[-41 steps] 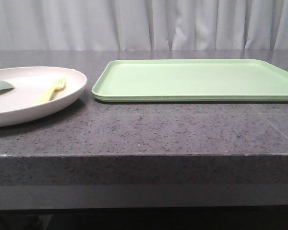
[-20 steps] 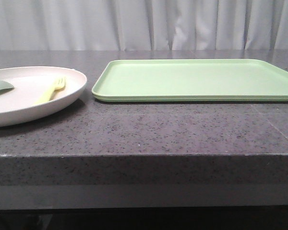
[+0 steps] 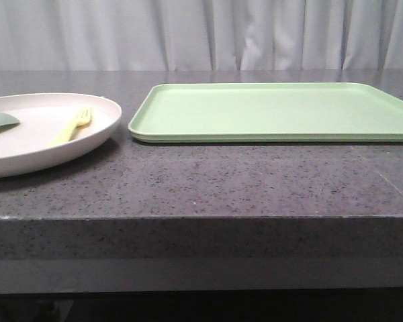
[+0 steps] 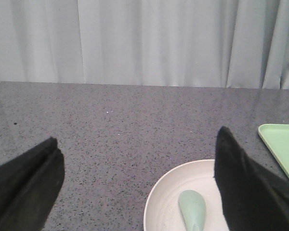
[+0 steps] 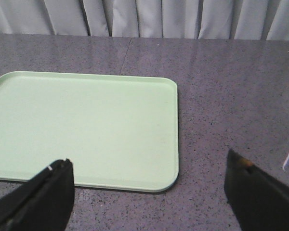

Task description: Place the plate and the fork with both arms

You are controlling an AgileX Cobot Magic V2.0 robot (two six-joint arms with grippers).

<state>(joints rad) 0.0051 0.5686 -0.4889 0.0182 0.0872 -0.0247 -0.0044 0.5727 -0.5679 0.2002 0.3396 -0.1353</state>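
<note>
Plate (image 3: 33, 137) sits at the table's (image 3: 208, 181) left end, just beside the green tray (image 3: 275, 111) but not touching it, and nothing on the tray. Fork (image 3: 72, 125) lies inside the plate on its tray side, tines pointing away from the robot, with a spoon (image 4: 192, 214) lying in there too, nearer the plate's left.

Left gripper (image 4: 139, 185) hangs above the plate's left portion, fingers spread wide, gripping nothing. Right gripper (image 5: 149, 192) floats near the tray's front edge, jaws just as wide apart, also empty. Neither arm shows in the front view.

So no grasp yet on anything, and here's where it could slip. That fork is small and lies flat on a sloped, smooth surface; a pinch from above may skid it toward the rim or nudge it under the spoon. The plate's rim is low and shallow, so a grip on its edge could tilt it and send both utensils sliding out. Lifting the plate with the fork aboard risks exactly that. And with plate and tray so close, a careless approach could knock one into the other.
</note>
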